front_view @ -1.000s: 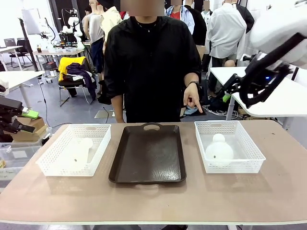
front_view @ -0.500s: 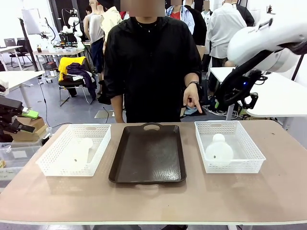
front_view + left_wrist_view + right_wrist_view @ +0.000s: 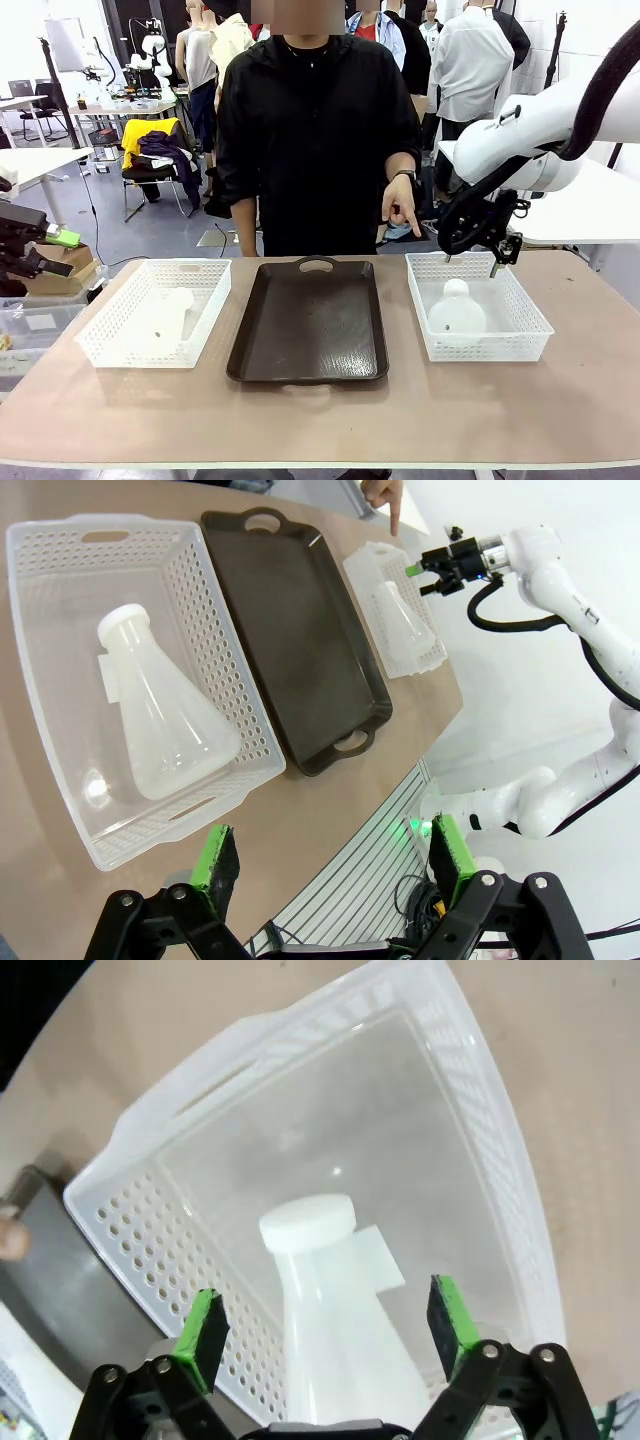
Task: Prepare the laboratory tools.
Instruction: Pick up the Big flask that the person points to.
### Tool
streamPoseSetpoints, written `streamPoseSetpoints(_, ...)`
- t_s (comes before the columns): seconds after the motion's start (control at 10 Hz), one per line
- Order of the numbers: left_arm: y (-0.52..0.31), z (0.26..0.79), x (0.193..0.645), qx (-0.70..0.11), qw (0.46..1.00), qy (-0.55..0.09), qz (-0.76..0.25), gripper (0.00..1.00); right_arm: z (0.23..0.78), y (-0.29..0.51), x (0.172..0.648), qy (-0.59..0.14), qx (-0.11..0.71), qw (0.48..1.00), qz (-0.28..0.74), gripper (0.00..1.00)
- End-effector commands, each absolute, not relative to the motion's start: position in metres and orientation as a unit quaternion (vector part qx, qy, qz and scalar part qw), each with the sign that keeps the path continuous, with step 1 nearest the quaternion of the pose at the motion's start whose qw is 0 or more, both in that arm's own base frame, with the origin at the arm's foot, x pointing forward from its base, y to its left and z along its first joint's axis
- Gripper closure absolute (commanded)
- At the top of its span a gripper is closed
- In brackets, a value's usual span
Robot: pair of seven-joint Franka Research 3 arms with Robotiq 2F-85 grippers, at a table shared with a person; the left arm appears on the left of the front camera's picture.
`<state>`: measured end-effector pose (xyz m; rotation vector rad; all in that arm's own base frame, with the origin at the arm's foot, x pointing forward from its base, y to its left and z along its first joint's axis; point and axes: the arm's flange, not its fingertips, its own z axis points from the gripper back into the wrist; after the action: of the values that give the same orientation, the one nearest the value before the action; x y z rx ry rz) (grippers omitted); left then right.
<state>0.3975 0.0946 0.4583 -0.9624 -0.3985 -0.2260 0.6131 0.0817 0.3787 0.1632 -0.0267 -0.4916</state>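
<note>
Two frosted white flasks lie on their sides. One flask (image 3: 165,318) (image 3: 160,720) rests in the left white basket (image 3: 110,345). The other flask (image 3: 457,312) (image 3: 330,1290) lies in the right basket (image 3: 535,330), neck toward the far side. My right gripper (image 3: 471,264) (image 3: 327,1325) hangs open just above that basket's far edge, its green pads either side of the flask's neck from above, touching nothing. My left gripper (image 3: 58,252) (image 3: 332,858) stays open off the table's left side, well away from the left basket.
A dark brown tray (image 3: 308,320) (image 3: 290,630) lies between the two baskets. The person stands at the far edge, one hand (image 3: 402,212) pointing down near the right basket's far left corner. Bare tabletop (image 3: 320,420) runs along the near side.
The right arm has swung down and left from the upper right, bringing its open gripper over the right basket. The left gripper, flasks and person's hand have not moved.
</note>
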Motion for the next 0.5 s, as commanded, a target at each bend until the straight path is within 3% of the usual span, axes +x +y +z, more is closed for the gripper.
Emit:
streamPoseSetpoints(0.0,0.097,0.459,0.395,-0.455,0.863,-0.188,-0.114,0.00,0.379,0.097,0.627,-0.002,0.051,0.962,-0.268,0.00)
streamPoseSetpoints(0.4,0.097,0.459,0.395,-0.455,0.863,-0.188,-0.114,0.00,0.355,0.111,0.617,0.023,0.006,0.972,-0.235,0.00)
